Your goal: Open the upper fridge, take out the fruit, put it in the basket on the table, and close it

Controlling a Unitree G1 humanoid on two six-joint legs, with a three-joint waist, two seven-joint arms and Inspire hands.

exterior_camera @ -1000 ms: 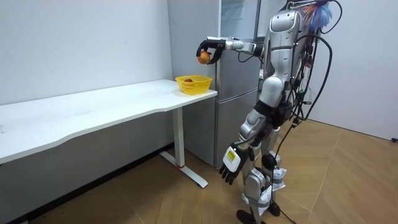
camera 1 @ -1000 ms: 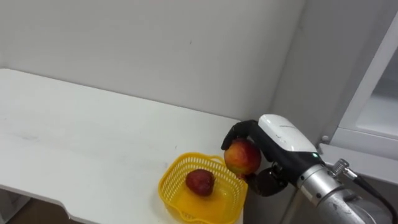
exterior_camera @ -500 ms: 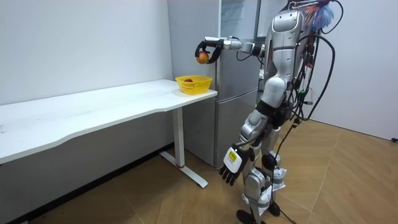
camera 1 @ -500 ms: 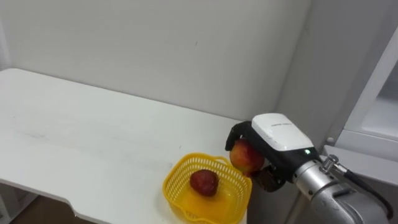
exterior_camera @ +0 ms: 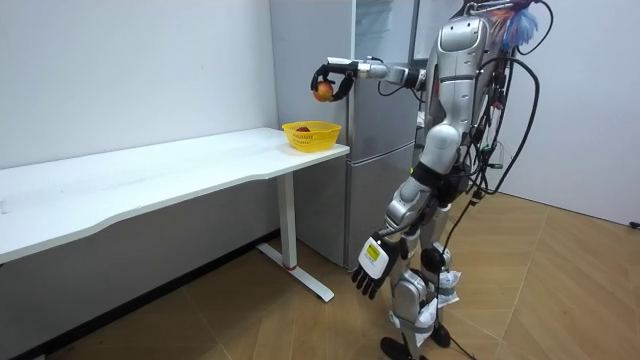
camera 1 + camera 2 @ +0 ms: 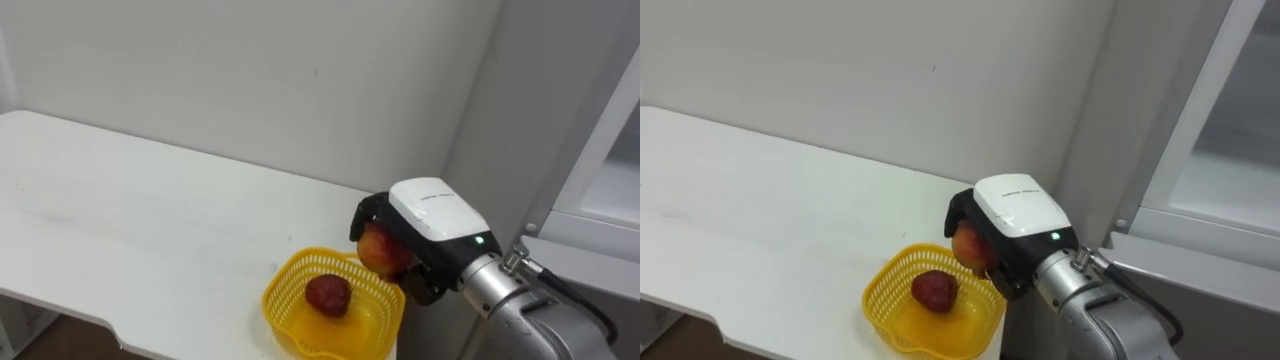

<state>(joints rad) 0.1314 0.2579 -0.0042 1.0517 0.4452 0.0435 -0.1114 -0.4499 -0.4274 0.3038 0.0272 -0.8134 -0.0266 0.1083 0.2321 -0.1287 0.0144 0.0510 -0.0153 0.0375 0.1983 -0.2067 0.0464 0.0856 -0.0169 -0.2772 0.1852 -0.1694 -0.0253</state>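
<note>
The right hand [image 6: 432, 222] is clamped round a red-yellow apple [image 6: 377, 250], holding it just above the right rim of the yellow basket [image 6: 272, 298] at the right end of the white table [image 6: 120, 220]; a red fruit [image 6: 326, 295] lies inside the basket; the fridge [image 6: 540, 100] stands right of the table; the left hand [image 5: 369, 268] hangs by the thigh, fingers relaxed.

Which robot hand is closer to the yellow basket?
Right. The right hand holds a fruit just above the basket; the left hand hangs low beside the robot's leg.
</note>
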